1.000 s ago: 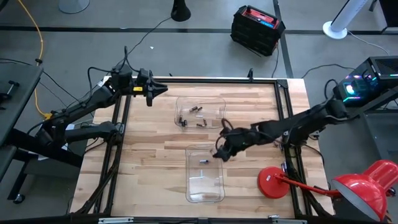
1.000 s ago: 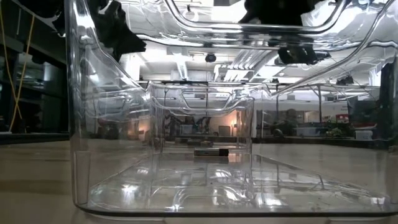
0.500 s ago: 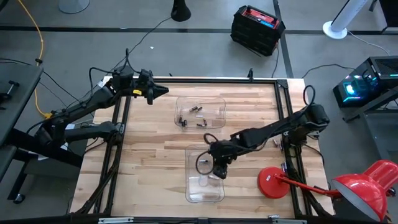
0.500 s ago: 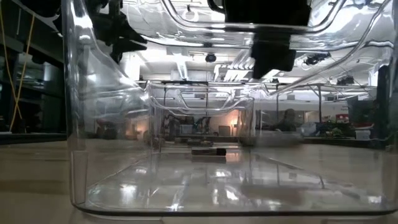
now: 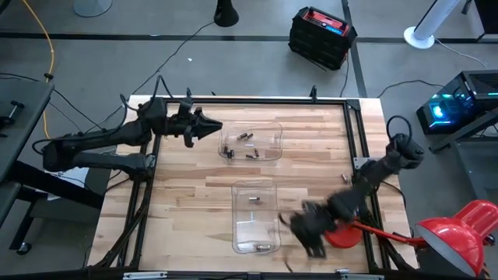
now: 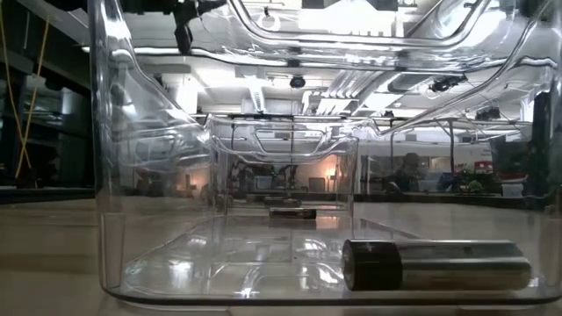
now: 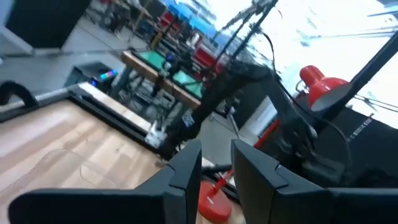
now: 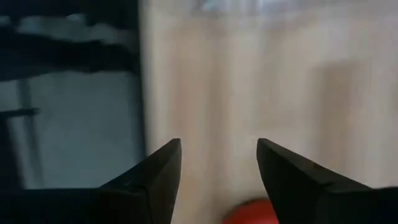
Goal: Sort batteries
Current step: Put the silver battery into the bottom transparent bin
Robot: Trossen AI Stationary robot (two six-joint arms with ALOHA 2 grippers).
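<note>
Two clear plastic trays sit on the wooden table. The far tray holds several small batteries. On the floor of the near tray lie one battery toward its far end and another at its near end. My left gripper hovers just left of the far tray with a narrow gap and nothing between its fingers. My right gripper, blurred in the high view, is open to the right of the near tray, with nothing in it.
A red lamp base stands on the table just right of my right gripper, with its red head beyond the table's near right corner. Black frame rails run along the table's left and right sides.
My right gripper has gone from the near tray's far end over the tray, then on toward the table's near right, beside the lamp base. A battery now lies at the near end of the near tray. My left gripper has moved right, toward the far tray.
</note>
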